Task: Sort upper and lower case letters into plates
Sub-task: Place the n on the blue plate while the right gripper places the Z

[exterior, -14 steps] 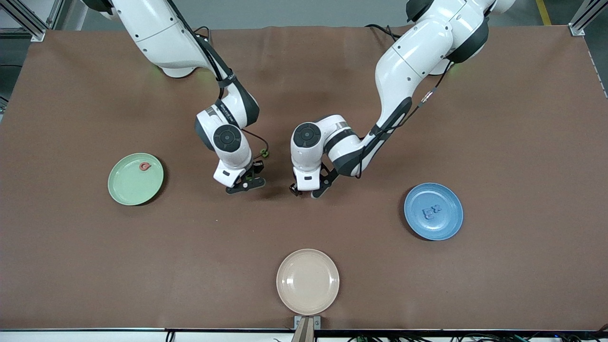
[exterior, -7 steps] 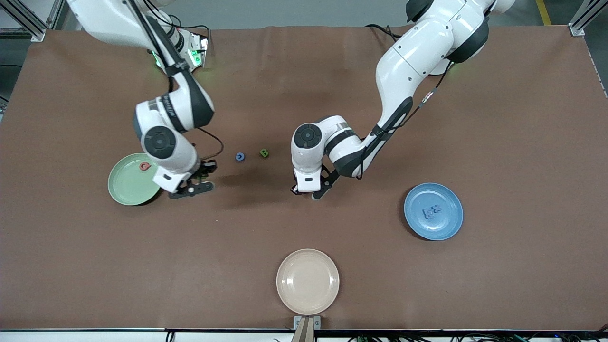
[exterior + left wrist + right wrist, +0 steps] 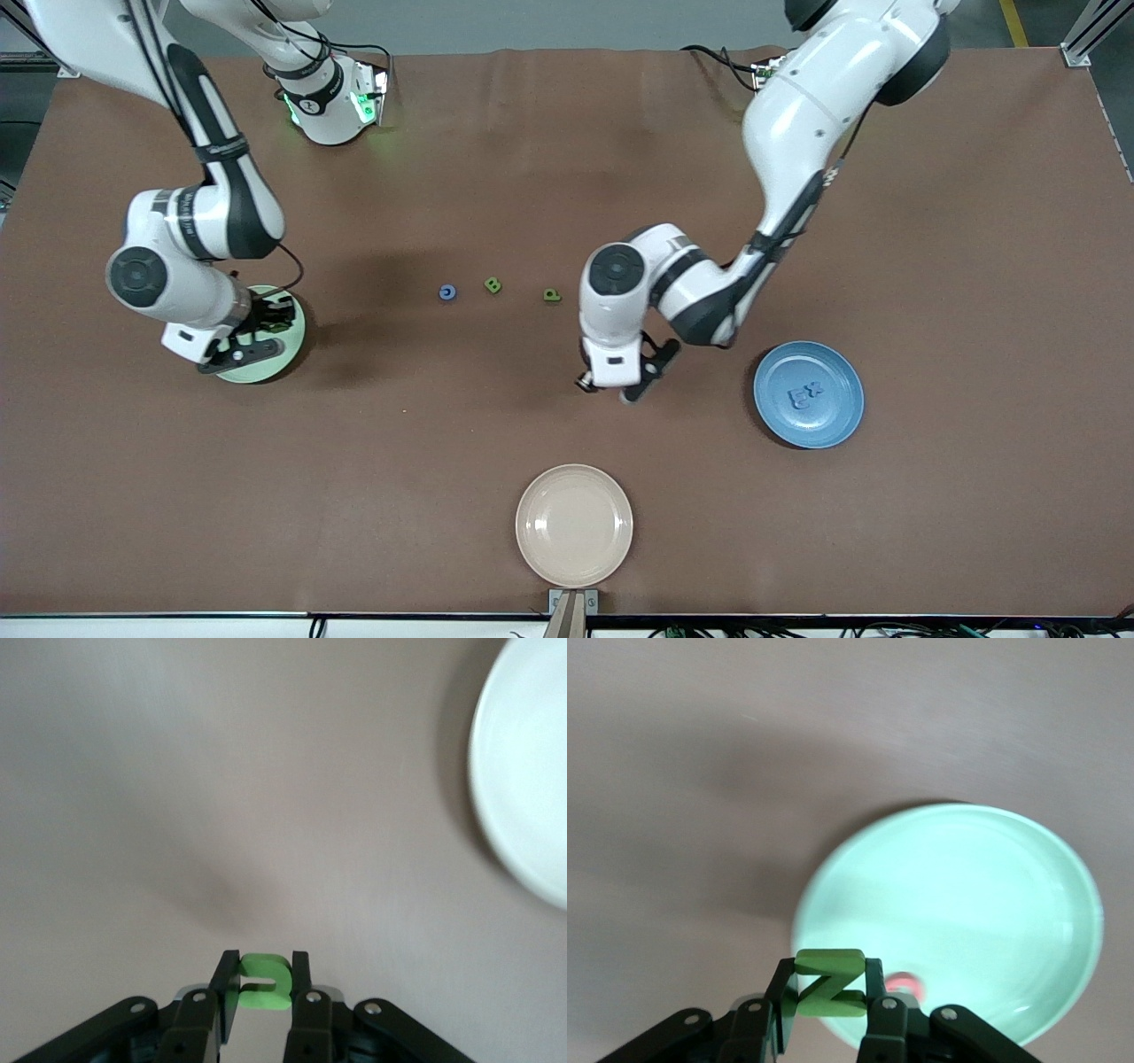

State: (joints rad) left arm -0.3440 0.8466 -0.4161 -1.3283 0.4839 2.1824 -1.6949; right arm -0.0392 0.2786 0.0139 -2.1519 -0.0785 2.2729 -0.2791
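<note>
My right gripper (image 3: 241, 351) hangs over the pale green plate (image 3: 291, 337), shut on a green letter Z (image 3: 828, 962). A pink-red letter (image 3: 904, 982) lies in that plate (image 3: 966, 904), partly hidden by the fingers. My left gripper (image 3: 608, 388) is over bare table between the middle and the bright blue plate (image 3: 837, 421), shut on a green curved letter (image 3: 266, 994). Two blue letters (image 3: 804, 395) lie in the blue plate. A blue letter (image 3: 447, 291) and two green letters (image 3: 493, 284) (image 3: 552, 295) lie in a row mid-table.
A beige plate (image 3: 574, 525) sits near the table's front edge, nearer to the camera than the loose letters. A plate's pale rim (image 3: 523, 771) shows at the edge of the left wrist view.
The right arm swung from mid-table to over the green plate with its letter. The left gripper shut on a green letter and moved toward the blue plate, uncovering one of the loose letters.
</note>
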